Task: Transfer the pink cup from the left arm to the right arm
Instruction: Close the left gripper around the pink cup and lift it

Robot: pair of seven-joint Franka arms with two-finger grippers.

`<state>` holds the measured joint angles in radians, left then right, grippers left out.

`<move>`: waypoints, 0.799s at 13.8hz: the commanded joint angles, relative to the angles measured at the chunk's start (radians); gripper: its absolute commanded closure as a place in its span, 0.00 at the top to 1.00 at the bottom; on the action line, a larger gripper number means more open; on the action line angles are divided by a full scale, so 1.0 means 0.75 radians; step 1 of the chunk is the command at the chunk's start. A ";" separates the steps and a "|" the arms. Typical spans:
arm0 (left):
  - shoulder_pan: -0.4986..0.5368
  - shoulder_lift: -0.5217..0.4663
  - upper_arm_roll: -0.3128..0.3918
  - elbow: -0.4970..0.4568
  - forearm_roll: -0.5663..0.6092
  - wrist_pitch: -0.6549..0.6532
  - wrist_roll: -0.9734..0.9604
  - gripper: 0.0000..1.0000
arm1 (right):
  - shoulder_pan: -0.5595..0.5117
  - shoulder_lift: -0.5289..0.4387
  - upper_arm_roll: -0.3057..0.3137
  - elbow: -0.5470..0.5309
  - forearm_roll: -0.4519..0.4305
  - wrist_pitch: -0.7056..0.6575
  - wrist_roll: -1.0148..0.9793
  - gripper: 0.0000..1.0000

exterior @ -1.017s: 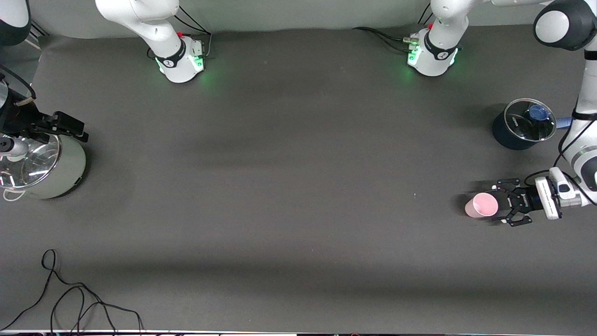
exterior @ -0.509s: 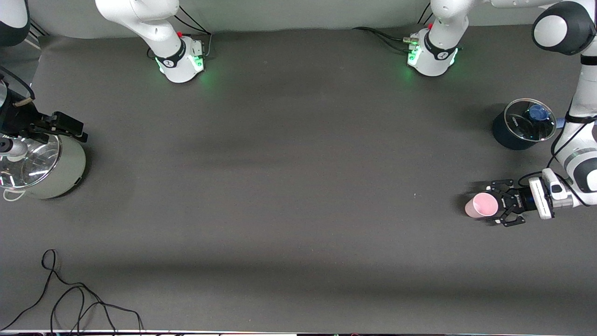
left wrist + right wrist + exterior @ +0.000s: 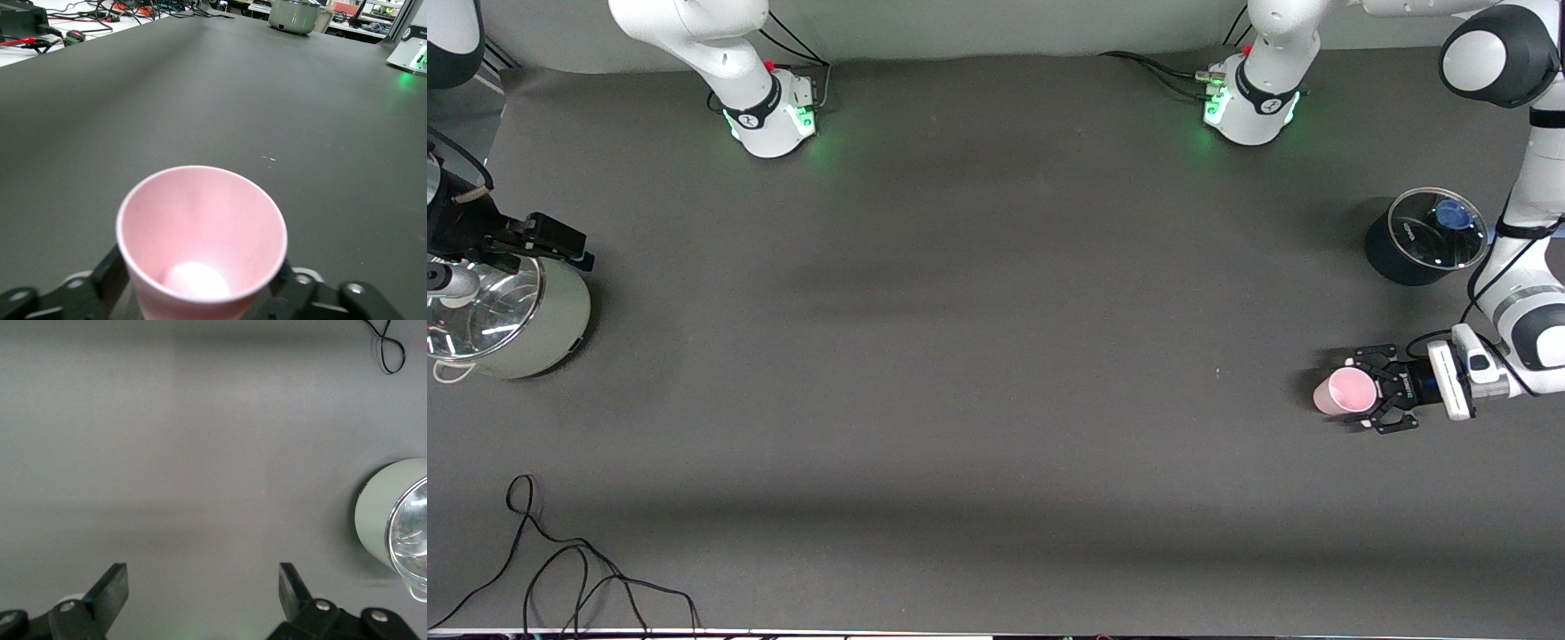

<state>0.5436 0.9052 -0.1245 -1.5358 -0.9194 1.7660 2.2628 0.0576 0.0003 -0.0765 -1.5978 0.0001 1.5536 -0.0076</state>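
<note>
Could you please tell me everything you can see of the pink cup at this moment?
The pink cup is small, plain, pale pink and tapered, with no handle; it looks like thin plastic or paper. It stands upright and empty on the dark table, toward the left arm's end, nearer the front camera than the dark blue pot. The left gripper straddles it, fingers against its sides.

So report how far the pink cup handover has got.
Done: the left gripper has reached the upright pink cup, one finger against each side. In hand: the grasp, cup not yet lifted off the table. Left: the lift, carry and handover; the right gripper waits open beside the pale green pot.
</note>
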 commanded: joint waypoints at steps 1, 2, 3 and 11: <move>-0.003 0.012 0.002 0.004 -0.032 0.000 0.035 0.20 | 0.005 -0.027 -0.006 -0.025 0.004 0.013 0.006 1.00; -0.005 0.012 0.000 0.009 -0.032 0.000 0.034 0.00 | 0.005 -0.027 -0.006 -0.025 0.004 0.013 0.006 1.00; -0.013 0.010 -0.004 0.025 -0.024 0.000 0.037 0.00 | 0.005 -0.027 -0.006 -0.025 0.004 0.013 0.006 1.00; -0.044 -0.006 -0.236 0.056 -0.042 0.138 -0.139 0.00 | 0.005 -0.029 -0.006 -0.021 0.004 0.013 0.000 1.00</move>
<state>0.5193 0.9064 -0.2496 -1.5024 -0.9357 1.8206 2.2218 0.0576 0.0002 -0.0769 -1.5978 0.0001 1.5540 -0.0076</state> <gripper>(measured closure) 0.295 0.000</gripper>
